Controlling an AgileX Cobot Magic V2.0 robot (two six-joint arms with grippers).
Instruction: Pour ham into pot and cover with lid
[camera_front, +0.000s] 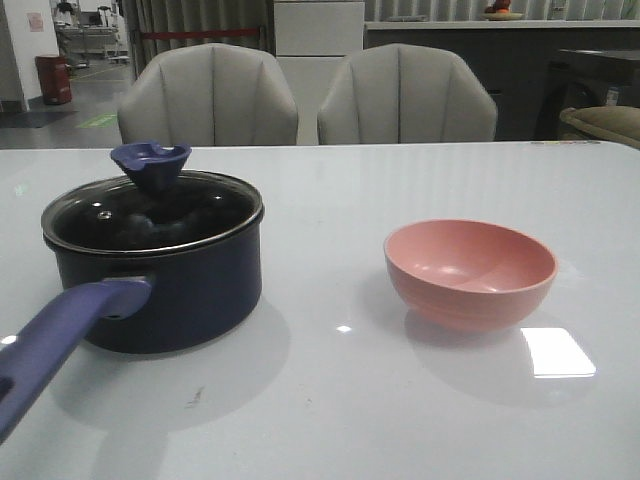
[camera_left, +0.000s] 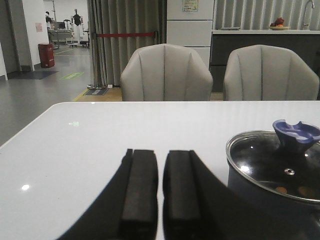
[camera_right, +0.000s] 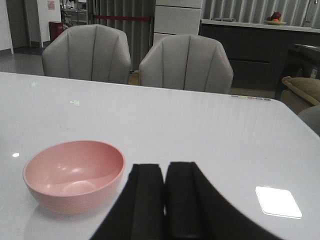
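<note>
Task looks done: glass lid (camera_front: 152, 212) seated on saucepan (camera_front: 170, 290), ham (camera_left: 281, 190) inside, pink bowl (camera_front: 470, 272) at 3 o'clock empty, both grippers (camera_left: 160, 192) (camera_right: 165, 200) narrow, holding nothing.

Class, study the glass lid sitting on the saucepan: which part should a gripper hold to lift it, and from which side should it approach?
Grip the dark blue flared knob at the centre of the glass lid, coming straight down from above. The lid lies flat on the pot, its metal rim flush, so only the upstanding knob offers the fingers something to close around.
</note>
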